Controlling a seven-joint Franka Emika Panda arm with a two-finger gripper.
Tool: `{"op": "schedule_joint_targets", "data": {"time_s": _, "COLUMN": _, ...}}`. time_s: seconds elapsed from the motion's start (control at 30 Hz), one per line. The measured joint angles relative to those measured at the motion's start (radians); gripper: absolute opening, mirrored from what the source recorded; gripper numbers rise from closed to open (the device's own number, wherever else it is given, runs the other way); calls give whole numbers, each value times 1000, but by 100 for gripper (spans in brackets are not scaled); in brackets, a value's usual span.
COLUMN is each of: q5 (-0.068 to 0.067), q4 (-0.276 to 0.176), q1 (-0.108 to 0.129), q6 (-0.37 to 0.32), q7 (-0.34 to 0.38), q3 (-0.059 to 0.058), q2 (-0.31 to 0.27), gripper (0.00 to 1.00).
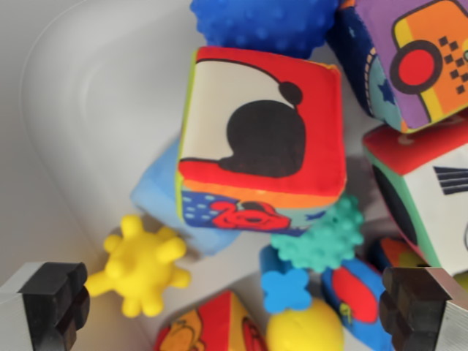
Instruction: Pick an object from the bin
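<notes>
I look straight down into a white bin (88, 110) full of toys. A soft cube with a red border and a black shape on cream (259, 135) lies in the middle, on top of a light blue block (157, 194). Below it sit a yellow knobbly toy (142, 267), a teal bumpy toy (322, 238), a blue flower piece (285, 289) and a yellow ball (303, 329). My gripper (234, 311) hangs open above them, its black fingertips (55, 300) at the bottom corners, nothing between them.
A blue bumpy ball (263, 22) lies at the top. A purple and orange soft cube (417, 58) fills the top right, a white and red cube (424, 190) the right edge. The bin's curved white wall runs along the wrist view's left.
</notes>
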Motion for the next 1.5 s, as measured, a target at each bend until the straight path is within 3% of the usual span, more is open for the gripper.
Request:
{"op": "schedule_joint_targets", "data": {"time_s": 0.57, "q5": -1, "q4": -18, "q1": 2, "q6": 130, "q7": 2, "q3": -3, "q2": 112, "gripper": 100}}
{"op": "schedule_joint_targets", "data": {"time_s": 1.13, "q5": -3, "q4": -19, "q1": 5, "q6": 183, "q7": 2, "q3": -7, "q2": 163, "gripper": 100}}
{"op": "schedule_joint_targets", "data": {"time_s": 1.17, "q5": -3, "q4": -19, "q1": 5, "q6": 184, "q7": 2, "q3": -7, "q2": 164, "gripper": 0}}
{"op": "schedule_joint_targets", "data": {"time_s": 1.5, "q5": -3, "q4": -19, "q1": 5, "q6": 185, "q7": 2, "q3": -7, "q2": 164, "gripper": 0}}
